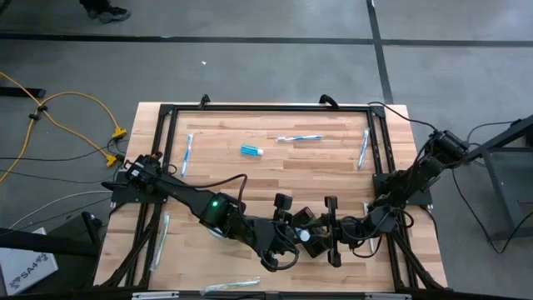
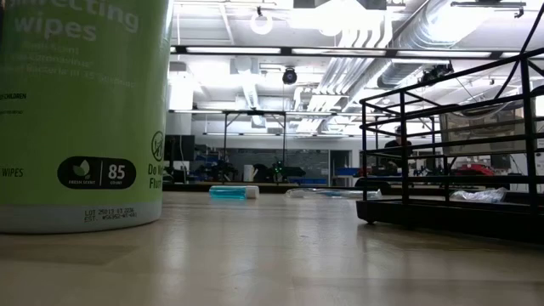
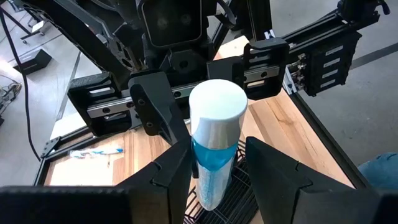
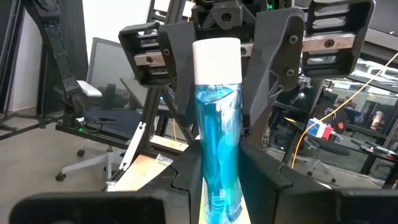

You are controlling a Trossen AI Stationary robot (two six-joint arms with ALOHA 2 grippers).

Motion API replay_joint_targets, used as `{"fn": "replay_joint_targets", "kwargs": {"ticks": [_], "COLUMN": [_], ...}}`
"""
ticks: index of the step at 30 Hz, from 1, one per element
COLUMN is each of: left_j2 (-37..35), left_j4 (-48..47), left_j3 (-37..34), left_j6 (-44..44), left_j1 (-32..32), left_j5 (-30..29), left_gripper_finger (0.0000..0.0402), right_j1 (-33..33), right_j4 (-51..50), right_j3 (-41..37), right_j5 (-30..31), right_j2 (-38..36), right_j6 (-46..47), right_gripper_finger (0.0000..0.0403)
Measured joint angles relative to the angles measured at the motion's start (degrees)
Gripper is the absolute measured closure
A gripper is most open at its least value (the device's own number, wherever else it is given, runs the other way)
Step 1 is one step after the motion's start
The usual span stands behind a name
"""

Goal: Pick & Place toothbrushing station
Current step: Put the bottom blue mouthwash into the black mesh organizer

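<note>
A blue toothpaste tube [image 4: 217, 130] with a white cap [image 3: 217, 106] stands upright above the table's near middle, cap up. My left gripper [image 3: 217, 155] comes from the left and my right gripper [image 4: 221, 162] from the right. They face each other, both shut on the tube. From above, only the cap [image 1: 305, 237] shows between the two dark hands. The toothbrushing station is in view. A black ribbed surface [image 3: 244, 190] shows under the tube; what it is I cannot tell. My left gripper has the tube's blue body just under the cap [image 3: 200, 158] between its two fingers, coming from the table's left and slanting a little downward. The fingers lie across the upright tube. My right gripper pinches the tube's blue body lower down [image 4: 208, 171] between its two fingers, coming nearly level from the table's right. The fingers lie across the tube. The tube stands upright, cap on top, lifted clear of the table.
Wrapped toothbrushes lie at the far left [image 1: 187, 154], far middle [image 1: 300, 138] and far right [image 1: 364, 148], with a small blue tube [image 1: 252, 151] between them. A black rail frame [image 1: 266, 107] rings the table. A green wipes canister [image 2: 85, 110] stands close to the low camera.
</note>
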Motion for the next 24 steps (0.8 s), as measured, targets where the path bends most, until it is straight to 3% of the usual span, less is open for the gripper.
{"fn": "replay_joint_targets", "kwargs": {"ticks": [10,15,24], "left_j2": [0.0,0.0,0.0], "left_j4": [0.0,-0.11,-1.38], "left_j3": [0.0,0.0,0.0], "left_j6": [-0.1,-0.12,-1.38], "left_j1": [0.0,0.0,0.0], "left_j5": [-0.05,-0.02,-0.04], "left_gripper_finger": [0.0333,0.0327,0.032], "right_j1": [0.0,0.0,-0.02], "right_j4": [-0.13,-0.48,-0.48], "right_j3": [0.0,0.0,0.0], "right_j5": [-0.17,-0.18,0.92], "right_j2": [0.0,0.0,0.0], "right_j6": [-0.16,-0.15,0.01], "right_gripper_finger": [0.0323,0.0311,0.0245]}}
